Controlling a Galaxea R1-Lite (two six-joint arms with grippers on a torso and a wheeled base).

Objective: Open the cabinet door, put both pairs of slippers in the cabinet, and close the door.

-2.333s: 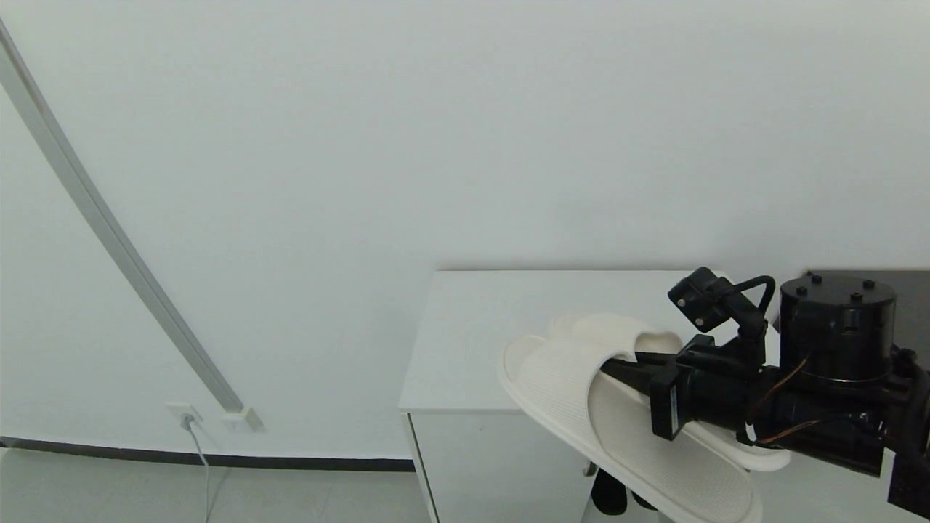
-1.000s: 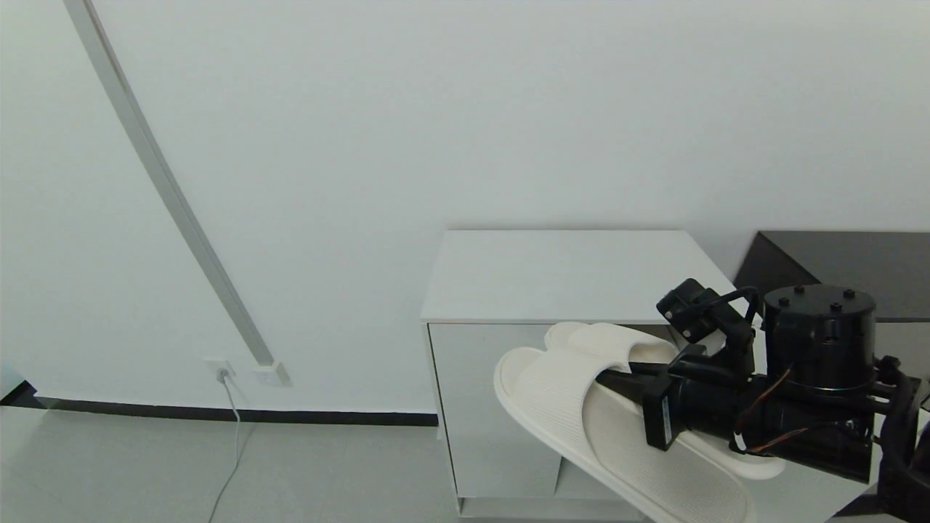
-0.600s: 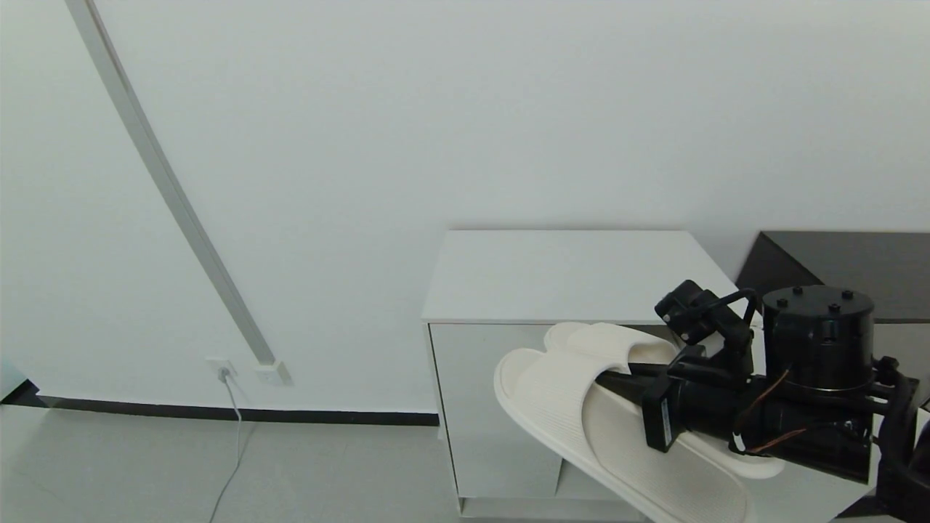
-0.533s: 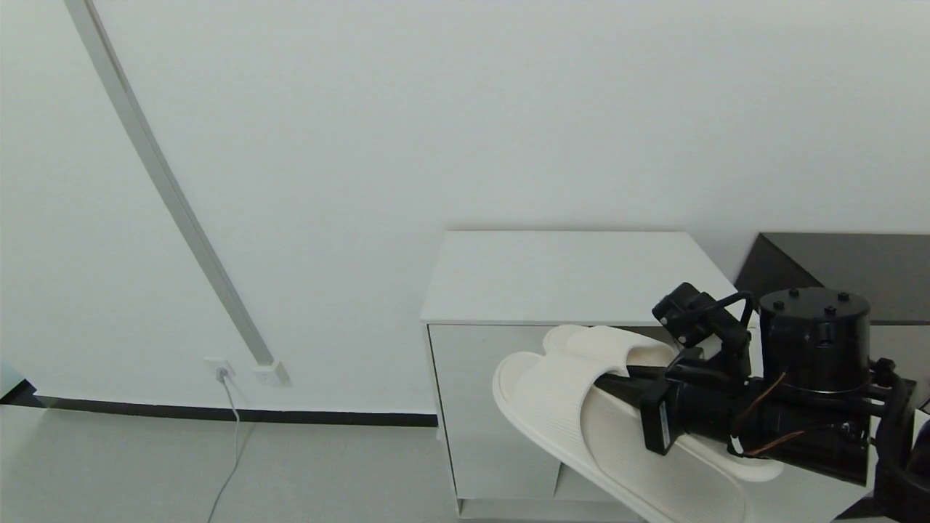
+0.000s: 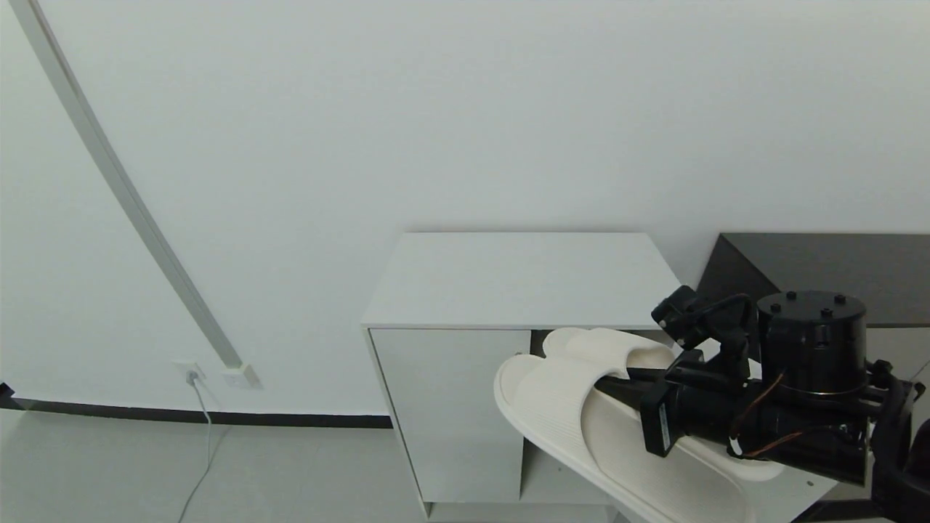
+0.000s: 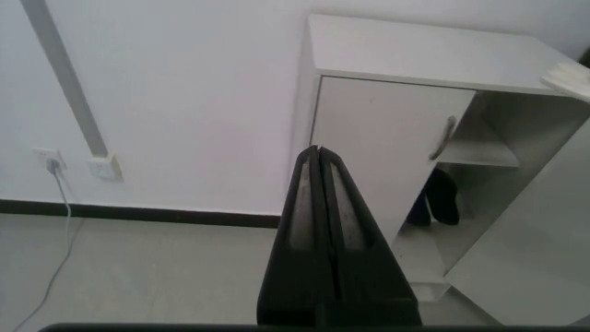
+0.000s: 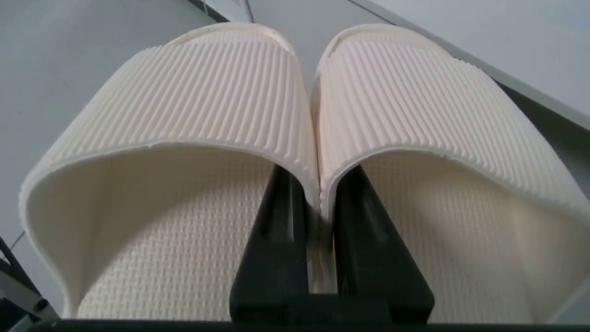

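- The white slippers (image 5: 574, 407) are off the floor as a pair, side by side with toes pointing away from the robot. They hang in front of the cabinet (image 5: 519, 280) and are not yet inside it.
- The right gripper (image 7: 318, 212) holds them. One finger goes into each slipper, and the two inner strap edges are pinched between them.
- The cabinet's open half (image 6: 479, 184) shows a shelf (image 6: 484, 155) and a dark thing (image 6: 442, 198) standing below it. It may be the other pair, but I cannot tell for sure.
- The other door (image 5: 443, 407), with its handle (image 6: 445, 138), is shut. That half looks like it need not be touched.
- The left gripper (image 6: 319, 184) carries nothing, its fingers pressed together. It is held low, well apart from the cabinet and pointing toward it.
- Done, by my reading: the door is open, and possibly one pair is stowed.
- Left to do: carry the white pair into the open half, let it go on a shelf or the bottom board, draw the arm out and swing the door shut.
- The cabinet stands against a plain wall, with a wall socket (image 5: 190, 375) and its cable off to the robot's left.
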